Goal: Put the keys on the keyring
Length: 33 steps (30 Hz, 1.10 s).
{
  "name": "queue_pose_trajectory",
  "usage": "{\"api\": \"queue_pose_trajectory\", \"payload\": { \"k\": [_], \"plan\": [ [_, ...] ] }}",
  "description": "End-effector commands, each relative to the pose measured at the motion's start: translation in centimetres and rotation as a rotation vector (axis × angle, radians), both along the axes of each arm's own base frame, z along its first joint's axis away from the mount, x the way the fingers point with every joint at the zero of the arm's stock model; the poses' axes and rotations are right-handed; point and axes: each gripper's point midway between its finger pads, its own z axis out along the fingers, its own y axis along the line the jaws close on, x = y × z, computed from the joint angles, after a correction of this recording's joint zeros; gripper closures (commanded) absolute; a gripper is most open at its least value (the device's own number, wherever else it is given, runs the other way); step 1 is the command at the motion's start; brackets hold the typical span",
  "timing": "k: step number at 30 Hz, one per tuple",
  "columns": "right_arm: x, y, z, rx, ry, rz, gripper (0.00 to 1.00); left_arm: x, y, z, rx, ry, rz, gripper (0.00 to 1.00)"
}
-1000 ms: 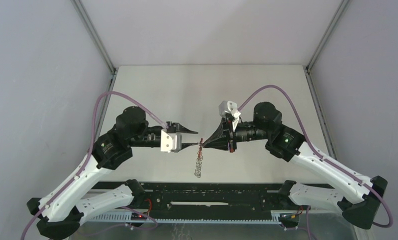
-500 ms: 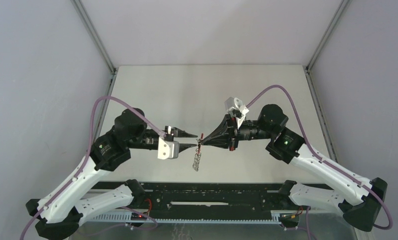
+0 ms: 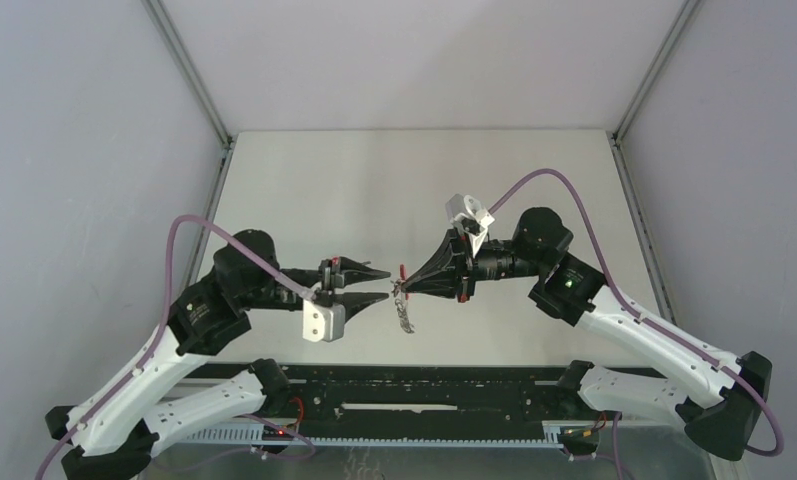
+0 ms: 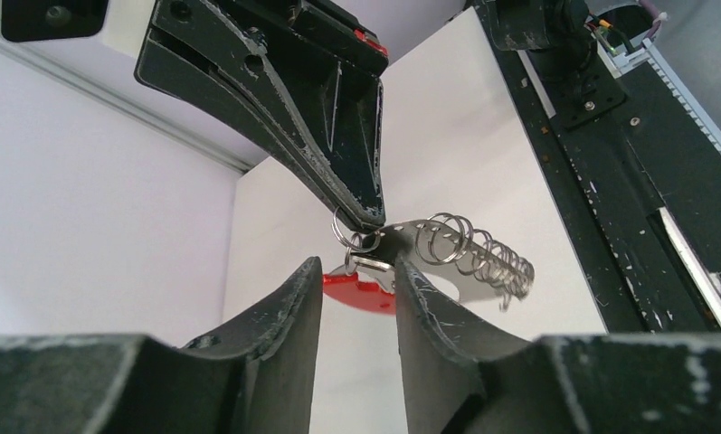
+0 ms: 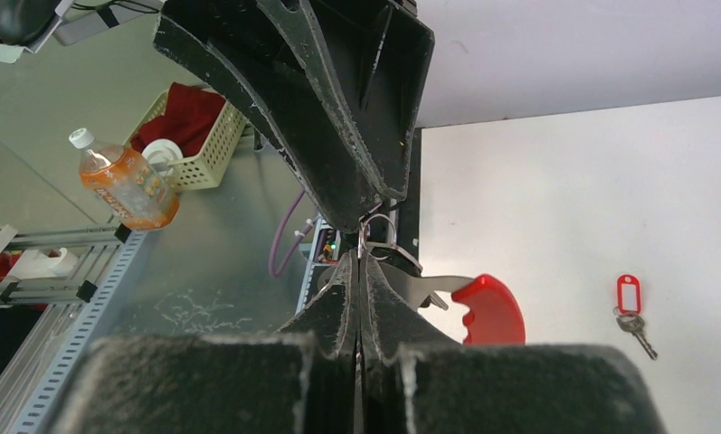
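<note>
Keyring [image 3: 404, 308] hangs pinched in the closed jaws of my right gripper [image 3: 406, 286], my left gripper [image 3: 386, 284] beside it with jaws parted; the red-tagged key [image 5: 631, 307] lies on the counter [image 5: 564, 181], not yet threaded.

**Two tools meet tip to tip above the worktop**

The left tool [image 3: 386, 284] and right tool [image 3: 406, 287] face each other above the worktop [image 3: 414, 180], tips near one another. The keyring [image 3: 404, 310] hangs from the right tool's pinched tips, one end at the gap between the left tool's parted fingers [image 4: 298, 307]. A tagged key [image 5: 630, 303] lies on the worktop, well apart from the keyring. Beyond the worktop's edge, a bottle [image 5: 121, 185] stands just beside a basket [image 5: 198, 154].
</note>
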Motion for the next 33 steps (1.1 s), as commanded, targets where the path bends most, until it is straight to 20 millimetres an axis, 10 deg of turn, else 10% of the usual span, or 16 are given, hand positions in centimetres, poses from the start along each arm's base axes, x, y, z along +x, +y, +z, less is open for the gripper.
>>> {"api": "queue_pose_trajectory", "payload": {
  "k": [1, 33],
  "plan": [
    [-0.2, -0.1, 1.8, 0.059, -0.029, 0.013, 1.0, 0.3, -0.5, 0.4, -0.022, -0.042, -0.003, 0.62],
    [0.4, -0.1, 1.6, 0.053, 0.014, -0.007, 1.0, -0.2, -1.0, -2.0, 0.032, -0.21, -0.05, 1.0]
  ]
}}
